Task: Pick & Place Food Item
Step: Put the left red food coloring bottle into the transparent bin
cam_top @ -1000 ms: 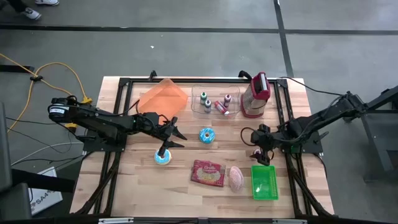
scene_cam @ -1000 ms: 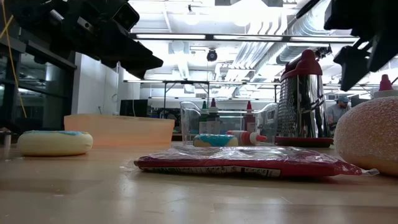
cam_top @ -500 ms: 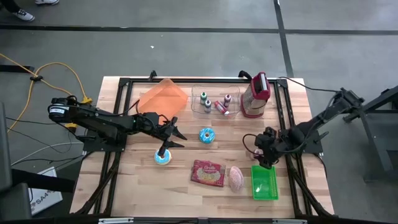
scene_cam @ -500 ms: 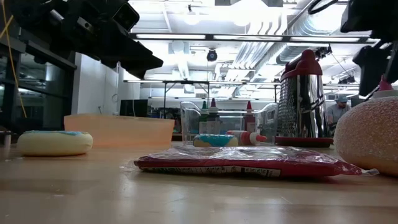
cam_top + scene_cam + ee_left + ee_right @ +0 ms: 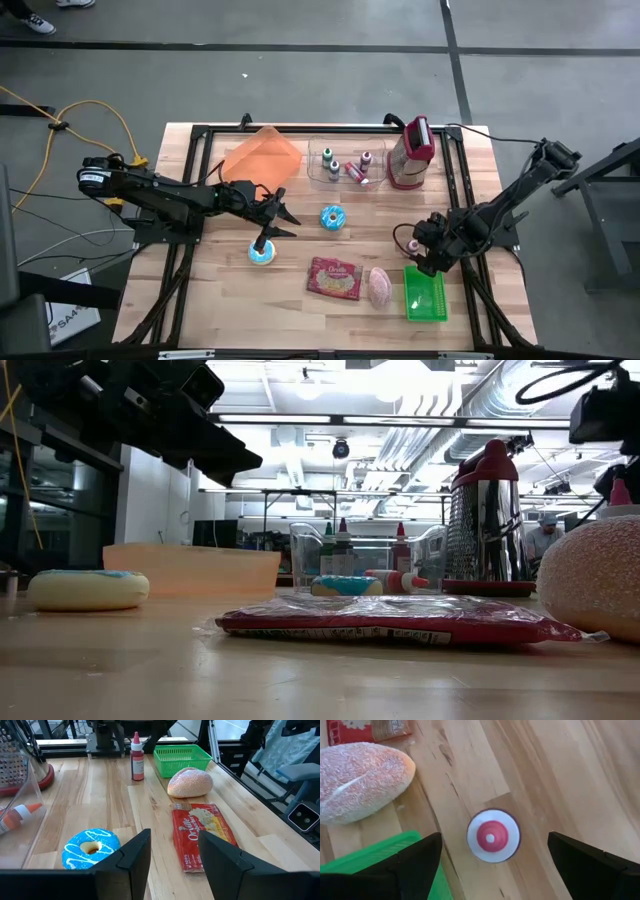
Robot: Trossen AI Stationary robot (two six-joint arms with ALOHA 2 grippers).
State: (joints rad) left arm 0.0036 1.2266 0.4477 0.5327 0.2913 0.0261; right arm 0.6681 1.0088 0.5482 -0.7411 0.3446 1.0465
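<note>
Right gripper (image 5: 424,252): poised directly above the small red-capped bottle (image 5: 493,835), fingers (image 5: 415,865) spread wide to either side of it and holding nothing.
Bottle relative to fingers: in the right wrist view the round white top with its red centre lies midway between the two dark fingers, clear of both; how far below them it stands cannot be told.
Bottle on the table: upright on the bare wood, just beside the green basket (image 5: 426,293) and near the sugared bun (image 5: 380,286).
Sugared bun: lying on the table between the basket and the red snack packet (image 5: 335,278), touching neither gripper.
Left gripper (image 5: 283,219): held above the left half of the table (image 5: 200,290), fingers (image 5: 131,857) partly apart with nothing between them.
Left gripper surroundings: the blue-iced doughnut (image 5: 332,217) lies just ahead of its tips; a second doughnut with a pale rim (image 5: 262,253) lies just beside the arm, nearer the table's front edge.
Back row: orange tray (image 5: 261,157), clear bin of small bottles (image 5: 344,164) and metal grater with red trim (image 5: 411,153), all well apart from both grippers.
</note>
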